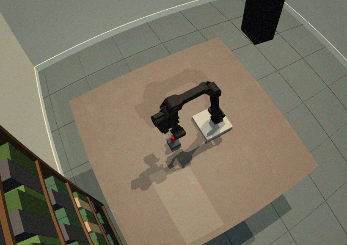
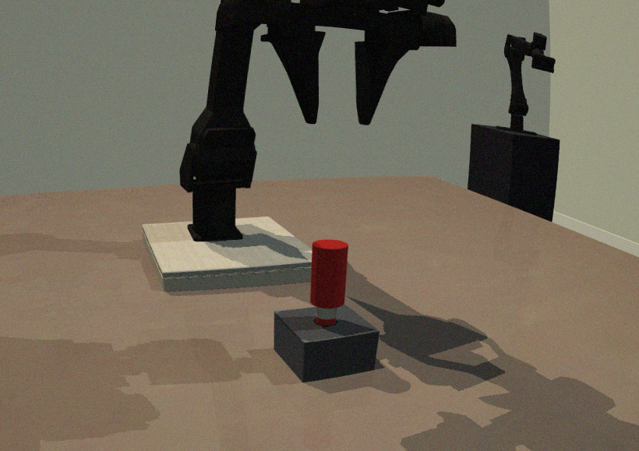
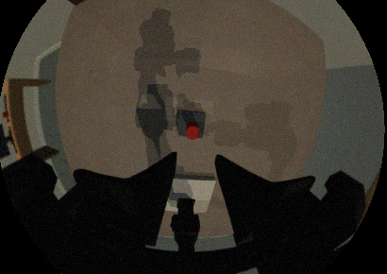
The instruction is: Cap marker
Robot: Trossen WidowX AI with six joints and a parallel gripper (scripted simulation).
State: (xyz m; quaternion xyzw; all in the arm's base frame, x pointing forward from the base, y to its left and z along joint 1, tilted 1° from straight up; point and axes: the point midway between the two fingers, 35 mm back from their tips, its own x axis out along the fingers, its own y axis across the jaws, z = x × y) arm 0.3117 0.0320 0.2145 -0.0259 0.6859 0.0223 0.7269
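Observation:
A red cap [image 2: 328, 273] [image 1: 173, 138] [image 3: 193, 131] sits on the marker. Only a short white and red band of the marker [image 2: 325, 315] shows below the cap. The marker stands upright in the dark grey holder block [image 2: 330, 350] [image 1: 174, 144] [image 3: 192, 119] on the brown table. My gripper [image 2: 337, 118] [image 1: 177, 132] [image 3: 196, 158] is open and empty. It hangs well above the cap, with a clear gap between the fingertips and the cap's top.
The arm's base stands on a white plate [image 2: 181, 260] [image 1: 223, 127] behind the block. A black pedestal [image 2: 511, 170] [image 1: 262, 15] stands beyond the table's far right edge. A bookshelf [image 1: 33, 203] is beyond the table's left corner.

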